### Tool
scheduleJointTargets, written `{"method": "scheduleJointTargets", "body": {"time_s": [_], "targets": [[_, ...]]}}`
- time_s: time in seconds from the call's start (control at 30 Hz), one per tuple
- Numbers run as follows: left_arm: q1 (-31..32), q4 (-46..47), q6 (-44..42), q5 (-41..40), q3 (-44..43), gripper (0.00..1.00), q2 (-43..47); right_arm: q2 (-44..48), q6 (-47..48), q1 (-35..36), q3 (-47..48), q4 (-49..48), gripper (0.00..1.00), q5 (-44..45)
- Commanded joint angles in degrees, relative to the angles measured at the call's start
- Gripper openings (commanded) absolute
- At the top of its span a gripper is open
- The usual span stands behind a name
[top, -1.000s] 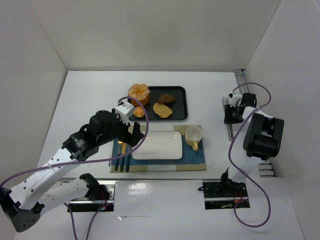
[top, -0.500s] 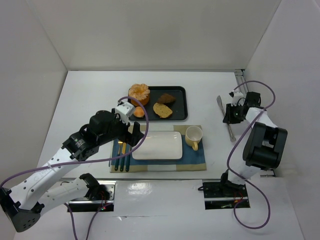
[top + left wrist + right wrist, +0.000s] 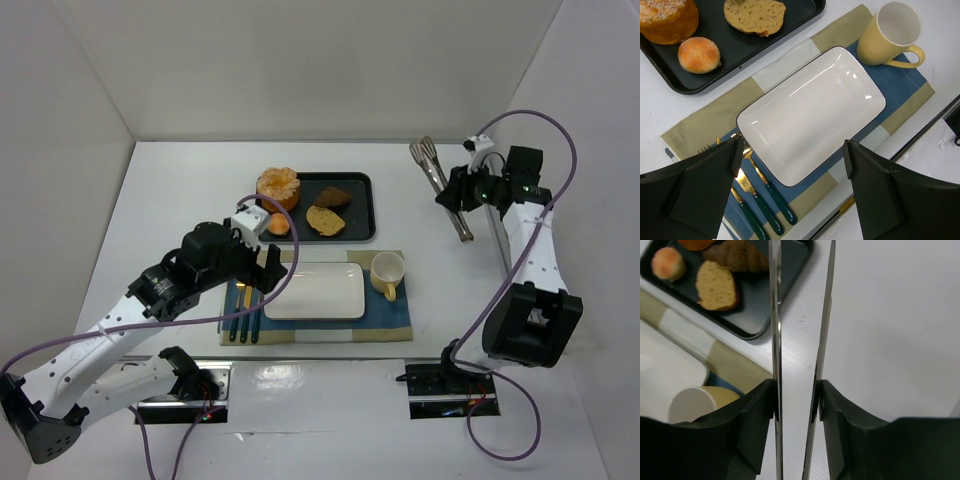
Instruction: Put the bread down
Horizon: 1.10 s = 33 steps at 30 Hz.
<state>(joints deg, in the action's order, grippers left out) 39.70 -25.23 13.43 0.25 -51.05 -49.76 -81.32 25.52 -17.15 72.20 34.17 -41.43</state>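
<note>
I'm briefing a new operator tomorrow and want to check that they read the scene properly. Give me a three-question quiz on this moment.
1. True or false: the bread lies on the white plate.
2. What does the right gripper hold? A) metal tongs B) a sponge C) a bottle
3. Fill in: the left gripper has its jaws ____.
Key: 1 false, it lies in the black tray; 2 A; 3 open.

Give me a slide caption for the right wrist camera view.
Right tool grips metal tongs over the white table, near the black tray holding the bread slice.
</note>
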Motion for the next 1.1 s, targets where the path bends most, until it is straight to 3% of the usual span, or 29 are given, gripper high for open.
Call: {"method": "scheduleJointTargets", "body": {"time_s": [0.0,0.2,0.37,0.67,1.07], "targets": [[0.29,2.38,-0.77,-1.04,0.6,1.0,0.01,2.92,1.02,3.95,3.55,3.8,0.51,-4.45],[0.29,2.91,-0.77,-1.66,1.13,1.0,0.01,4.77,0.5,12.92,4.17,3.71,0.53,-0.5],[0.29,3.96,-0.77,-3.06,1.74,1.0,1.06,4.16,1.2,22.48,2.95,3.71,0.54,8.72],[0.29,3.96,-1.3,-4.82,2.27,1.0,1.07,1.07,1.73,28.57,1.8,1.95,0.54,13.82],[0.29,3.96,-1.3,-6.58,2.27,1.0,1.59,-6.39,3.13,44.21,0.13,-0.51,0.54,28.33]]}}
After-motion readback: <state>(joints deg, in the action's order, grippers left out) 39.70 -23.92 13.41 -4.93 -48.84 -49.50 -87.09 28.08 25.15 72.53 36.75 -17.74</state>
